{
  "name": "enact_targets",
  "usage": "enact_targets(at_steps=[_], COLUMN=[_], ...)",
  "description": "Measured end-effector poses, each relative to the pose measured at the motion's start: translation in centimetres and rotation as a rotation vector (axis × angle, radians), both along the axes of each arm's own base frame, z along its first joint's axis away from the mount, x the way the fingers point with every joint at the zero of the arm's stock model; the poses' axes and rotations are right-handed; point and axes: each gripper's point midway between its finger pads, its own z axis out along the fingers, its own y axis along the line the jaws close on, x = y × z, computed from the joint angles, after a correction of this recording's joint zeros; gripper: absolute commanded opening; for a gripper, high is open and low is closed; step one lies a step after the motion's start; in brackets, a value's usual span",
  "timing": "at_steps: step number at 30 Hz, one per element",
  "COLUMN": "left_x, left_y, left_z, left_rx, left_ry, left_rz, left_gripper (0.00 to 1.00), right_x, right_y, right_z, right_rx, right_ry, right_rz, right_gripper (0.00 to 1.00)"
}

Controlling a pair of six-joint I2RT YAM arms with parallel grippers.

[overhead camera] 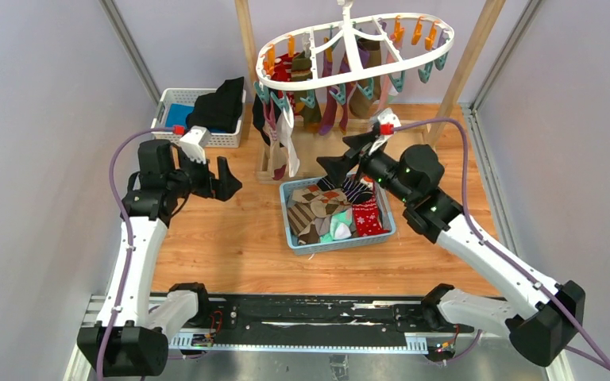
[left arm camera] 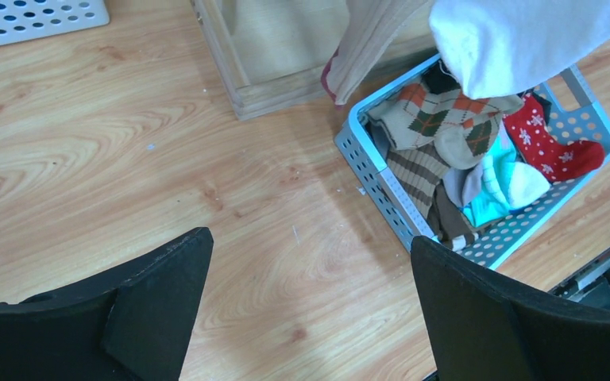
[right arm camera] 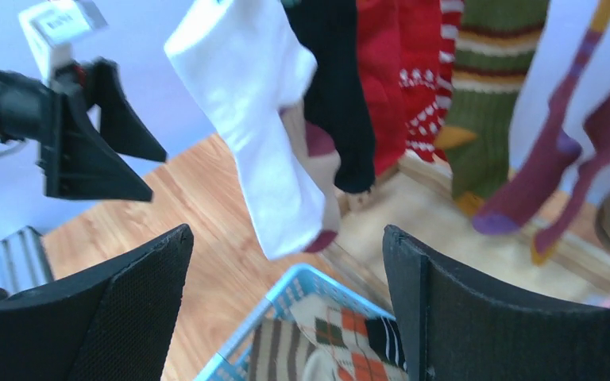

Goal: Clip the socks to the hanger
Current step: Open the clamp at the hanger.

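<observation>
Progress: hanging several socks (overhead camera: 287,143) from the hanger (overhead camera: 349,76) already, leaving a pile waiting in the basket (overhead camera: 389,225) on the desk (overhead camera: 230,238). Holding left tool (overhead camera: 218,178) and right tool (overhead camera: 341,159) gaping wide, gripping nothing.

No word, number or brand can be read in any view. A small white label (right arm camera: 63,16) on the white block (right arm camera: 48,49) mounted on the left arm bears dark marks, too blurred to make out
</observation>
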Motion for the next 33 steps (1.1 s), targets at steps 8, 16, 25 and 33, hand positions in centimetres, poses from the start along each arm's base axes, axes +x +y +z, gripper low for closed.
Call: enact_targets(at_steps=[8,16,25,33], left_x=[-0.9,-1.8,-2.3,-2.8], left_y=[-0.4,-0.9,-1.1,-1.3], left_z=[1.6,2.7,2.9,3.3], left_rx=[-0.017,-0.045,-0.052,-0.054], left_ry=[-0.031,-0.052,-0.055,-0.065], left_rz=[-0.016,-0.033,-0.043,-0.05], left_gripper=[1.0,1.0,1.0,1.0], right_x=[1.0,3.3,4.9,5.6], right_y=[1.9,3.1,3.8,3.9], right_z=[4.3,6.2,7.3,9.4], right_rx=[0.201,0.465,0.707,0.857], right_ry=[0.025,0.115,0.18,0.15], right_rz=[0.166,0.301,0.426,0.508], right_gripper=[0.89,0.89,0.88,0.78])
